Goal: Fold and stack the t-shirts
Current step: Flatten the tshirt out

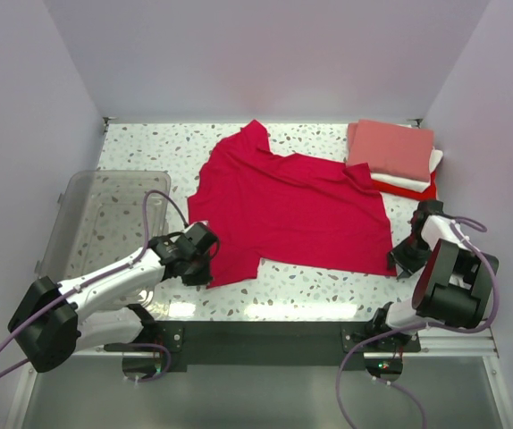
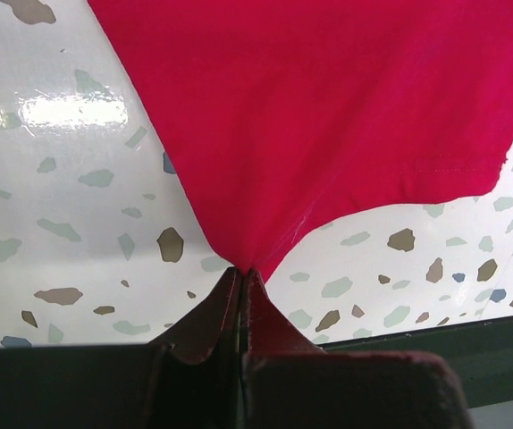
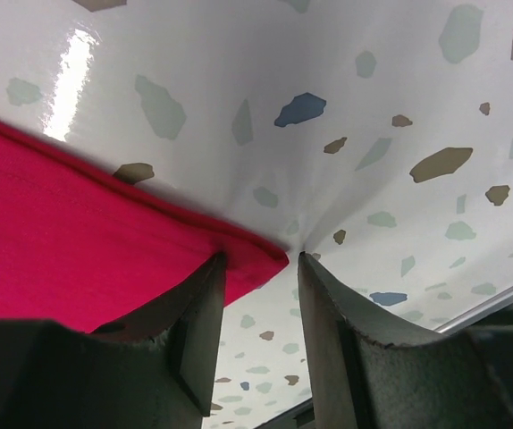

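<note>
Item: crimson t-shirt (image 1: 292, 210), laid open. Left gripper (image 2: 241, 275) pressed together, pinching one hem corner; right gripper (image 3: 258, 268) spread, jaws straddling another corner (fabric unclamped).

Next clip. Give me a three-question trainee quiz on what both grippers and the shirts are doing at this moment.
1. True or false: the left gripper is shut on an edge of the crimson t-shirt.
2. Which colour is the top shirt of the folded stack at the far right of the table? A white, B salmon-pink, C blue.
3. Fill in: the right gripper stands ___, with a corner of the crimson t-shirt between its fingers.

Key: 1 true. 2 B. 3 open.
</note>
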Controlling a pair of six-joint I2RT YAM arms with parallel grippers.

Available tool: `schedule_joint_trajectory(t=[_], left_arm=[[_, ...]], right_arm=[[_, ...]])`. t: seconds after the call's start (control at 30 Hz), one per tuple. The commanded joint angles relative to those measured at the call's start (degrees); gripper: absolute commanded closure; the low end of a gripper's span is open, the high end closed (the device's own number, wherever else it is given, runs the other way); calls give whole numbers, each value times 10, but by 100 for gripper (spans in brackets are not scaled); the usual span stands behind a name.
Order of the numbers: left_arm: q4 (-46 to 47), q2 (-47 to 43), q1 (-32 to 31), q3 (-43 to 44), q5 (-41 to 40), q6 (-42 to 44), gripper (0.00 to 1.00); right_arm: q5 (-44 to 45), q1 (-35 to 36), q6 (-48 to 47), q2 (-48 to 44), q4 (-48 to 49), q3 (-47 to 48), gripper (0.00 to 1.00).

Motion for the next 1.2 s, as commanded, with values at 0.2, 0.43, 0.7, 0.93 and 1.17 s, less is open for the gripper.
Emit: schedule_joint_trajectory(t=[0.2, 0.43, 0.7, 0.93, 1.17], left_arm=[[18, 2, 5, -5, 4, -8, 100], [-21, -1, 7, 27, -21, 6, 100], [-108, -52, 7, 65, -33, -18, 100], [-174, -89, 7, 95, -41, -39, 100], [-230, -132, 7, 144, -25, -59, 100]], right_arm=[[18, -2, 17, 20, 35, -15, 75], [5, -2, 3, -1, 2, 0, 99], [-52, 1, -37, -12, -98, 50, 100], [-55, 86, -34, 3, -129, 110, 100], [-77, 128, -2, -53, -142, 99, 100]])
